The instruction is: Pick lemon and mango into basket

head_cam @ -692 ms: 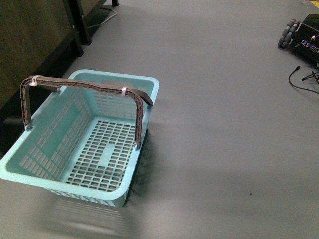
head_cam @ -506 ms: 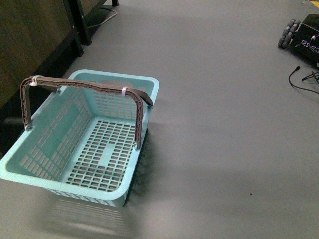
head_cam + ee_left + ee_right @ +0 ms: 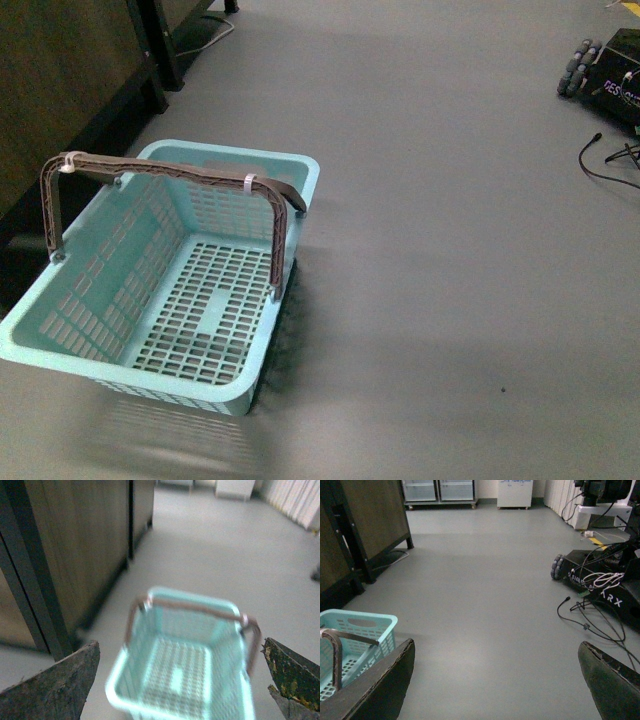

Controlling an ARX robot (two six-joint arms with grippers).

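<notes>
Barely begun, with basket [image 3: 105,265] bare, left hand [image 3: 180,641] and right hand [image 3: 496,644] both wide and empty: calls for finding lemon and mango, neither visible.

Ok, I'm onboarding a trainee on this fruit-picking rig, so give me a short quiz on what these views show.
1. True or false: a lemon lies in the basket.
2. The basket's handles are: A) raised together above it, B) folded down on the rim, C) missing.
3. What is held between the left fingers, and between the right fingers?

Key: 1 false, the basket is empty; 2 A; 3 nothing, both pairs stand apart.
</notes>
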